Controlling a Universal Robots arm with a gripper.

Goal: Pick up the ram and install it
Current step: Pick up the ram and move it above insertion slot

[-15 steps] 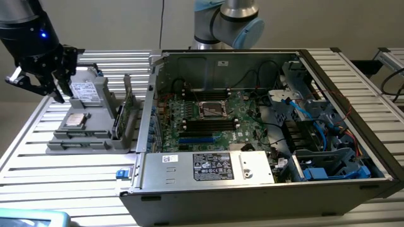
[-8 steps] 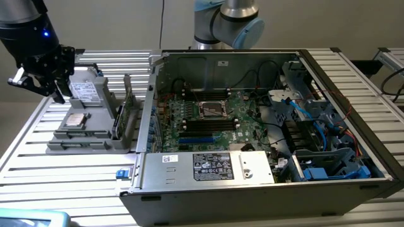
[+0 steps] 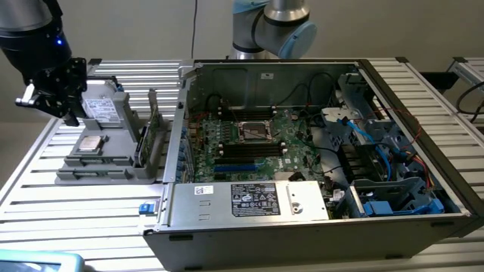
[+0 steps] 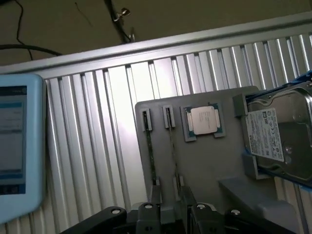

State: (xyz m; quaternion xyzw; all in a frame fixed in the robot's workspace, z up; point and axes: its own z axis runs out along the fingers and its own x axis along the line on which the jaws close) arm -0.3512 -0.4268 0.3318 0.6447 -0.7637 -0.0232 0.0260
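The long, thin green ram stick [image 3: 141, 148] stands untouched in its grey plastic tray [image 3: 94, 170] on the desk. The black gripper [image 3: 49, 102] hovers above with jaws apart and empty, so nothing is installed yet.

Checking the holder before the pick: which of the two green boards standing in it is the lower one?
The ram, on the processor chip's side; the expansion card beside it, toward the computer case, stands taller.
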